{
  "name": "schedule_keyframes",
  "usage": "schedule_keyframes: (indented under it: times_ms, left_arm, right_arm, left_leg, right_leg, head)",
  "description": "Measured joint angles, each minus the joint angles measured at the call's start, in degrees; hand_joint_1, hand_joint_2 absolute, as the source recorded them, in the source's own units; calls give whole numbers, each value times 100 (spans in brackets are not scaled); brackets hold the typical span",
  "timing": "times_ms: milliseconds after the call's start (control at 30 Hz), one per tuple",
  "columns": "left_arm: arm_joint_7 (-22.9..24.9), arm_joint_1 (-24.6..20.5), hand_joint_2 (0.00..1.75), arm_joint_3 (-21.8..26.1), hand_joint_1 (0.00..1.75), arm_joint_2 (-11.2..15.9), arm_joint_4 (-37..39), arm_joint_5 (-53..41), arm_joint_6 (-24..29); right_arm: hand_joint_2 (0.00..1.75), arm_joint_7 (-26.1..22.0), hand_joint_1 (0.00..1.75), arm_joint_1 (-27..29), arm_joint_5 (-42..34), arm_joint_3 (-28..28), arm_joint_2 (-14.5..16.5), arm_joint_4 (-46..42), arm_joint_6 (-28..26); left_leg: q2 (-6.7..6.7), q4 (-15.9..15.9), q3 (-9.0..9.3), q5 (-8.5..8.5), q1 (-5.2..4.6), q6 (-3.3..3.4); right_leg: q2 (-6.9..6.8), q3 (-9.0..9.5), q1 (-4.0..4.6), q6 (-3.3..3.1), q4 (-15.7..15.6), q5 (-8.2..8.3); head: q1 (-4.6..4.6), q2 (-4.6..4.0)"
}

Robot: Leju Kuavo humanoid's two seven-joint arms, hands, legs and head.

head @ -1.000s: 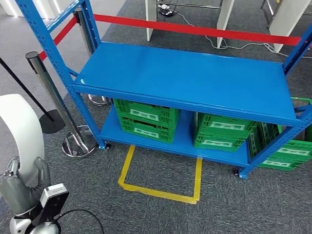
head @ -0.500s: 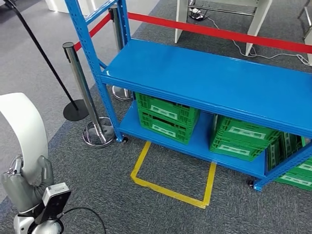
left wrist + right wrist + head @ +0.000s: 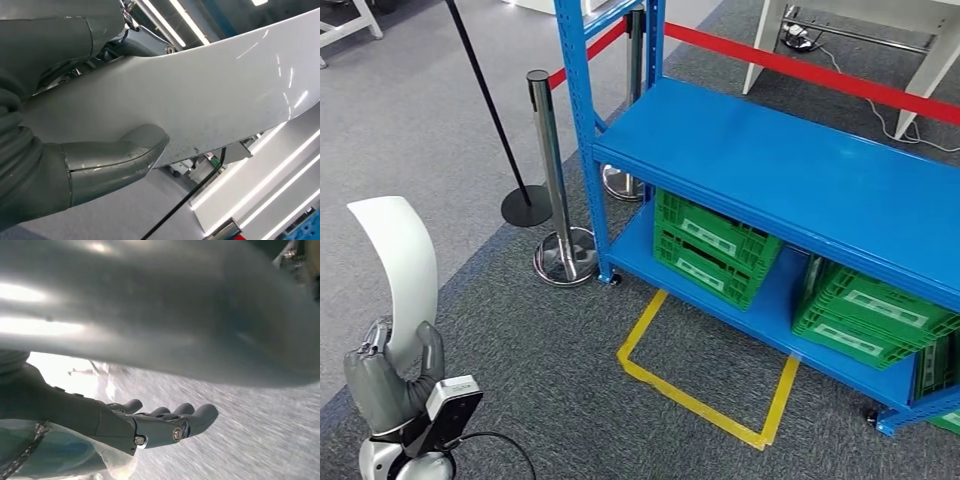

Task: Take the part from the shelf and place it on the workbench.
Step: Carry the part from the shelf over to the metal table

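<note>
left hand point(image 3: 392, 385) grips the white curved part point(image 3: 399, 270) at its lower end, well away from the blue shelf point(image 3: 788, 170), out over the grey carpet on the shelf's near left side. the part stands upright above the hand and arches over at the top. in the left wrist view the thick grey thumb point(image 3: 113, 160) presses against the broad glossy face of the part point(image 3: 211, 100), with the darker fingers behind its far edge. the right hand point(image 3: 166, 422) shows in the right wrist view with fingers stretched out straight and slightly apart, holding nothing, over blurred grey floor.

the shelf's middle board is bare blue. on the board below it sit green crates point(image 3: 712, 250), one toward the shelf's left end and another point(image 3: 871, 315) further right. a yellow tape outline point(image 3: 705, 385) lies on the carpet just in front of the shelf's bottom board. a chrome stanchion post point(image 3: 550, 170) stands just left of the shelf's front upright, and a red barrier band point(image 3: 818, 75) runs behind the shelf. a black cable point(image 3: 497, 445) loops from the wrist camera point(image 3: 452, 405) beside the left hand.
</note>
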Motion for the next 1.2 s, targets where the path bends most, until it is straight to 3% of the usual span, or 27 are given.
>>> schedule_keyframes:
  times_ms: [33,100,167,233,300,333,367,400,467,533,600,667,733,767,800,833,867,900,967,1033,1100,1133,1200]
  left_arm:
    - [12,-8,175,-31,175,5,1,-55,0]
    - [48,20,175,-83,175,15,-3,-137,1]
    - [16,82,175,-104,175,26,-29,-83,1]
    - [-66,107,175,-105,175,31,-56,50,1]
    - [-95,115,175,-104,175,36,-63,118,1]
    - [-96,122,175,-103,175,39,-66,131,1]
    - [-96,126,175,-103,175,43,-67,135,1]
    - [-96,129,175,-103,175,44,-71,138,1]
    - [-98,124,175,-104,175,44,-87,149,1]
    - [-109,116,175,-108,175,46,-109,171,1]
    - [-117,104,175,-114,175,52,-120,188,1]
    - [-116,52,175,-126,175,55,-115,195,2]
    - [-115,-56,175,-149,175,44,-79,205,2]
    - [-115,-113,175,-161,175,37,-42,222,1]
    - [-116,-160,175,-172,175,33,5,250,1]
    - [-117,-195,175,-178,175,31,51,285,1]
    - [-120,-229,175,-181,175,29,91,320,1]
    - [-124,-262,175,-182,175,26,119,346,1]
    - [-131,-322,175,-182,175,13,155,364,1]
    - [-135,-343,175,-177,175,1,192,349,1]
    - [-138,-315,175,-145,175,-4,228,328,1]
    - [-139,-286,175,-113,175,-8,240,318,1]
    - [-141,-225,175,-36,175,-22,251,304,3]
  right_arm:
    - [0,-34,0,-4,61,2,23,1,15]
    - [0,-89,0,-15,186,19,61,1,46]
    - [0,-80,0,-23,309,66,84,1,58]
    - [0,-66,0,-22,391,118,90,1,58]
    - [0,-66,0,-25,423,142,85,1,62]
    - [0,-66,0,-33,428,146,83,1,65]
    - [0,-66,0,-44,430,151,82,1,68]
    - [0,-66,0,-57,432,159,82,1,71]
    - [0,-66,0,-84,434,176,82,1,70]
    - [0,-80,0,-106,432,187,81,-1,52]
    - [0,-85,0,-144,385,189,79,-3,36]
    - [0,-51,0,-202,258,184,75,-7,26]
    - [0,-34,0,-250,130,164,70,-10,-2]
    - [0,-37,0,-263,114,155,65,-10,-3]
    - [0,-40,0,-268,123,148,55,-10,10]
    - [0,-39,0,-268,149,144,42,-10,31]
    - [0,-39,0,-261,174,144,26,-10,44]
    - [0,-39,0,-249,186,143,9,-10,38]
    - [0,-39,0,-208,210,137,-24,-10,-14]
    - [0,-50,0,-145,265,131,-43,-9,-83]
    - [0,-53,0,-88,318,127,-45,-10,-213]
    - [0,-42,0,-65,335,124,-40,-11,-336]
    - [0,-22,0,-14,354,116,-12,-12,-706]
  left_leg:
    - [-68,11,-39,15,9,-36]
    - [-171,27,-102,41,34,-111]
    - [35,232,-206,-92,22,-172]
    - [381,880,-501,-442,15,-228]
    - [505,1574,-821,-704,37,-265]
    - [526,1669,-859,-684,46,-273]
    - [548,1532,-782,-557,53,-273]
    - [591,1186,-600,-358,56,-265]
    - [819,384,-189,-63,29,-218]
    - [950,37,-34,-9,-13,-151]
    - [843,17,-56,6,-30,-85]
    - [724,-18,-63,45,-10,-13]
    - [596,-37,-82,81,11,46]
    - [526,-37,-96,91,9,62]
    - [449,-36,-105,97,3,71]
    - [372,-35,-108,100,-3,75]
    - [288,-31,-107,102,-7,75]
    - [203,-25,-103,103,-9,73]
    - [44,0,-106,97,-17,52]
    - [-84,31,-146,97,-17,2]
    - [-211,39,-196,120,4,-71]
    - [-192,61,-214,109,9,-105]
    - [88,350,-345,-71,0,-170]
  right_leg:
    - [44,33,0,-12,-64,-25]
    - [-73,58,1,-53,-95,-10]
    - [-234,74,-17,-110,-122,12]
    - [-419,83,-19,-143,-132,7]
    - [-613,84,-12,-151,-130,-5]
    - [-703,87,-11,-149,-129,-11]
    - [-788,95,-11,-142,-129,-17]
    - [-862,108,-11,-132,-129,-26]
    - [-984,136,7,-94,-126,-50]
    - [-1083,153,36,-44,-124,-69]
    - [-1181,163,41,12,-136,-81]
    - [-1025,94,23,65,1,-210]
    - [-676,-206,8,83,616,-551]
    - [-565,-413,10,81,1034,-726]
    - [-512,-600,16,78,1385,-834]
    - [-493,-707,23,72,1556,-831]
    - [-479,-706,28,61,1494,-707]
    - [-446,-600,30,46,1217,-494]
    - [-201,-256,10,15,412,-88]
    - [14,-36,-9,3,-20,23]
    - [-35,10,-2,-17,-62,7]
    - [-103,17,-2,-41,-76,17]
    - [-273,49,-10,-101,-109,24]
  head:
    - [0,0]
    - [-1,0]
    - [-35,0]
    - [-75,0]
    - [-82,0]
    - [-84,0]
    - [-84,0]
    - [-84,0]
    - [-83,0]
    - [-74,0]
    - [-74,0]
    - [-58,0]
    - [-27,-1]
    - [-22,-1]
    - [-20,-1]
    - [-20,0]
    - [-21,0]
    - [-21,0]
    - [-21,0]
    - [-27,0]
    - [-32,0]
    - [-31,0]
    - [-69,0]
